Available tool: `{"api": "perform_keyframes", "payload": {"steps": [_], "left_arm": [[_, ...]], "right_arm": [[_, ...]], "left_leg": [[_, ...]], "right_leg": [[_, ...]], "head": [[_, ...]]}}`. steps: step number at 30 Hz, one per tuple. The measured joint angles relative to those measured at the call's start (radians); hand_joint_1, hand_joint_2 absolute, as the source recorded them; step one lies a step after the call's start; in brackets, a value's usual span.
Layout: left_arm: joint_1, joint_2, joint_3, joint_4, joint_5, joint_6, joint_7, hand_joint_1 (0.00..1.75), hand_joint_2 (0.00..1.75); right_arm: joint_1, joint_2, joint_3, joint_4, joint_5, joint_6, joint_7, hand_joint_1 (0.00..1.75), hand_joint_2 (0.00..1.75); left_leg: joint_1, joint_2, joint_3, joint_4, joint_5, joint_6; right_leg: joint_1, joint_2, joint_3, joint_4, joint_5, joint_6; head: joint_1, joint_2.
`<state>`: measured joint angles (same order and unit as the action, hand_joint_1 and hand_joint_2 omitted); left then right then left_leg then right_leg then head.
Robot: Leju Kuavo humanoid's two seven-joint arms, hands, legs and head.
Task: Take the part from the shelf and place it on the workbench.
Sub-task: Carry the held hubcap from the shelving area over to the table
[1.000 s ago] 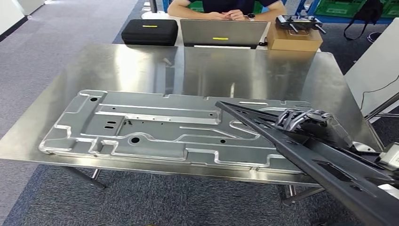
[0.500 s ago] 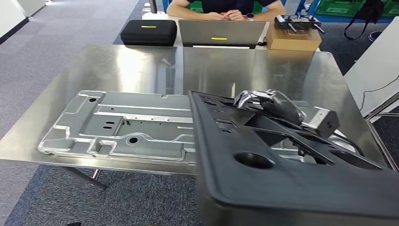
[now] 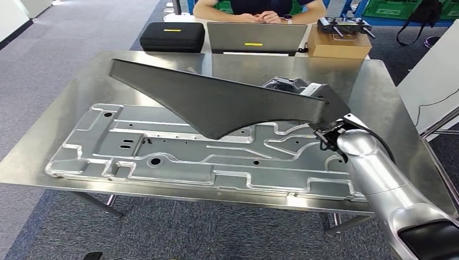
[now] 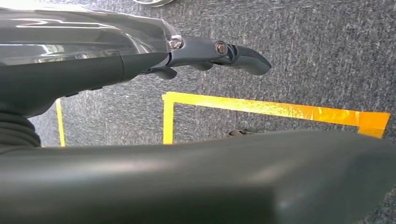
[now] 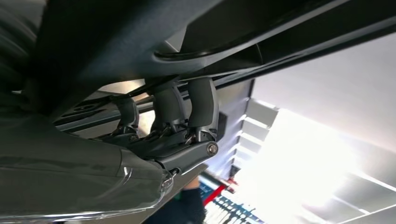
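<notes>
Part (image 3: pixel 216 103): long dark panel, wedge-shaped, held in the air over the workbench (image 3: pixel 135 70), broadest near its middle, narrow tip reaching far-left. It hangs above the grey stamped metal sheet (image 3: pixel 162 157) that lies flat on the bench; the frames show no contact between the two. Right hand (image 3: pixel 289 86) grips the part's right end, fingers (image 5: pixel 201 105) hooked over an edge of the panel in the right wrist view, closed firmly on it. Left hand (image 4: pixel 219 51) hangs over grey carpet with yellow floor tape (image 4: pixel 280 109); fingers extended and not closed on anything, though a dark blurred mass lies close in front of the lens and I cannot tell what it is. Progress, as judged: pick-up from the shelf done, carry to the bench done; what remains is lowering the part, setting it down flat and letting go. Far side: a seated person (image 3: pixel 260 8), a laptop (image 3: pixel 254 38), a black case (image 3: pixel 172 37), a cardboard box (image 3: pixel 338 46).
</notes>
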<state>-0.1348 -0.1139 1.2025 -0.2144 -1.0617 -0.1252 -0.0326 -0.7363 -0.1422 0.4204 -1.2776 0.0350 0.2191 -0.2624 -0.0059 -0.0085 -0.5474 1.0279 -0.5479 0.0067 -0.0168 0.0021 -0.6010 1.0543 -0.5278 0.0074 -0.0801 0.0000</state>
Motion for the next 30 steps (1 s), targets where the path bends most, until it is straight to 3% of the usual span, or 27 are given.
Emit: {"api": "perform_keyframes", "payload": {"steps": [6, 15, 30], "left_arm": [[0.009, -0.001, 0.0, 0.0, 0.014, 0.001, -0.005, 0.0, 1.75], [0.022, 0.004, 0.002, 0.0, 0.025, -0.008, -0.013, 0.0, 1.75], [0.023, 0.012, 0.002, 0.0, 0.013, -0.007, -0.005, 0.0, 1.75]], "right_arm": [[0.015, 0.014, 0.016, 0.042, 0.164, -0.108, 0.001, 1.75, 1.75], [0.04, 0.101, 0.109, 0.096, 0.464, -0.289, 0.054, 1.75, 1.75], [0.049, 0.111, 0.112, 0.123, 0.676, -0.441, 0.136, 1.75, 1.75]], "left_leg": [[0.0, 0.0, 0.0, 0.0, 0.0, 0.0], [0.002, 0.001, 0.0, 0.0, 0.0, -0.001], [0.0, 0.001, 0.0, 0.0, -0.001, -0.001]], "right_leg": [[0.0, 0.001, 0.0, 0.0, 0.0, 0.0], [0.002, 0.001, 0.0, 0.0, 0.0, 0.0], [0.001, 0.001, -0.001, 0.0, 0.0, 0.0]], "head": [[0.0, 0.0], [0.0, 0.0], [0.0, 0.0]]}}
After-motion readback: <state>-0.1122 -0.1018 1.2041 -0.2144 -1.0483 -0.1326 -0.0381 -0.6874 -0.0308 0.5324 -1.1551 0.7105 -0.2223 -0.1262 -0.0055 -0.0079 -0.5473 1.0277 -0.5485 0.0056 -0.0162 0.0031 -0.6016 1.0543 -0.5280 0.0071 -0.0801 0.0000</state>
